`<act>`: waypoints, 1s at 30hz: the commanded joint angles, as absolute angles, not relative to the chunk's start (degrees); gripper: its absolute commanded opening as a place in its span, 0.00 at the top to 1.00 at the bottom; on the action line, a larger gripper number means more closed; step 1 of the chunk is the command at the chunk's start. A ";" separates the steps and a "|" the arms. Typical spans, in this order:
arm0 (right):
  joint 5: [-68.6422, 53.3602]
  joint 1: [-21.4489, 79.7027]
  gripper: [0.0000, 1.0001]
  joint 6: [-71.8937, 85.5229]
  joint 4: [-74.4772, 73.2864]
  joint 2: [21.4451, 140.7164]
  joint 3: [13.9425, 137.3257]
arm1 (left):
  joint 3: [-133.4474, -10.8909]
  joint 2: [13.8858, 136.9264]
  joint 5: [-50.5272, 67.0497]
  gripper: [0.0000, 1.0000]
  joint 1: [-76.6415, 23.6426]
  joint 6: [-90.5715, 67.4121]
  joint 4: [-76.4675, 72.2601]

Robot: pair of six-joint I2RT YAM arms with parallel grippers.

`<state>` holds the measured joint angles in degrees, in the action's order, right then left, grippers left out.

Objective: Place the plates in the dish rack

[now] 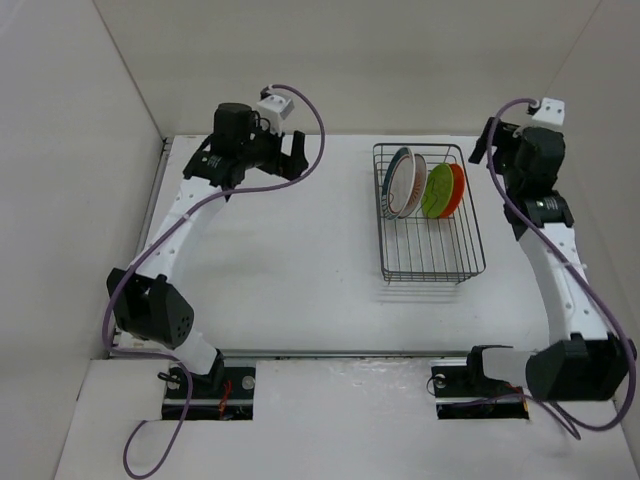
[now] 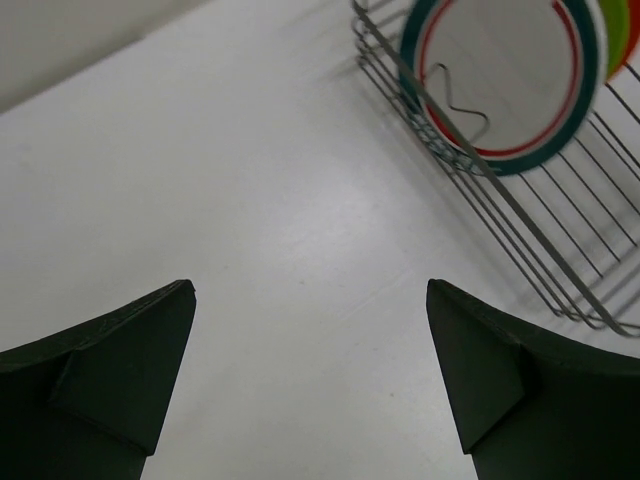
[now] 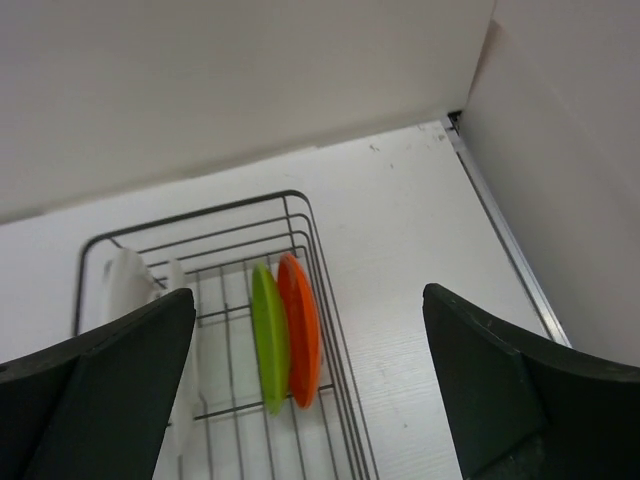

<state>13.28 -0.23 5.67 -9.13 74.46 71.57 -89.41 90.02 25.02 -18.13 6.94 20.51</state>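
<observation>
**All four plates up in the rack**

Thin dark wire dish rack [image 1: 430, 255], box-shaped, at 1 o'clock on the smooth white counter [image 1: 290, 260]. Inside, at its far end, four round plates on edge, side by side: teal-rimmed plate [image 1: 397, 178] on the 9 o'clock side, then second white plate [image 1: 411, 188], shiny lime green plate [image 1: 437, 192], and orange plate [image 1: 458, 190] on the 3 o'clock side. Near half of the rack just bare wires.

Left end effector [image 2: 310, 290] at 11 o'clock, dark wedge-shaped fingers spread wide, holding nothing, well apart from the rack. Right end effector [image 3: 308, 292] at 2 o'clock, also spread wide, holding nothing, near the rack's far corner.

Lots of flat white room on the rack's 9 o'clock side. Plain white walls close by at 12 and 3 o'clock.
</observation>
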 commanded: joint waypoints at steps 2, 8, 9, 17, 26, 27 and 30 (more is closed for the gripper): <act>7.84 0.35 0.00 11.42 -17.13 64.26 73.75 | -96.23 84.56 7.15 0.00 -15.48 5.36 20.21; 6.25 0.35 0.00 14.06 -27.41 53.91 74.27 | -97.03 79.29 -4.11 0.00 -13.10 6.42 23.37; 5.72 0.35 0.00 14.58 -28.12 52.31 74.27 | -97.03 77.54 -6.48 0.00 -12.23 6.94 24.07; 14.41 7.02 0.00 14.59 -32.86 39.47 74.27 | -95.36 68.65 -9.49 0.00 -9.58 6.42 28.64; 14.41 8.17 0.00 14.59 -31.20 33.93 72.33 | -91.76 60.04 -10.11 0.00 -9.58 4.22 30.67; 15.02 8.87 0.00 14.59 -31.20 33.93 72.33 | -91.15 59.42 -10.11 0.00 -9.58 4.22 30.67; 15.64 9.58 0.00 14.59 -31.20 33.93 71.81 | -89.75 58.19 -10.11 0.00 -9.06 4.22 30.67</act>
<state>14.02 8.49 13.98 -31.83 33.54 72.14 -91.44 59.05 -9.23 -9.61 5.06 30.96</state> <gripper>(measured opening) 0.998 0.997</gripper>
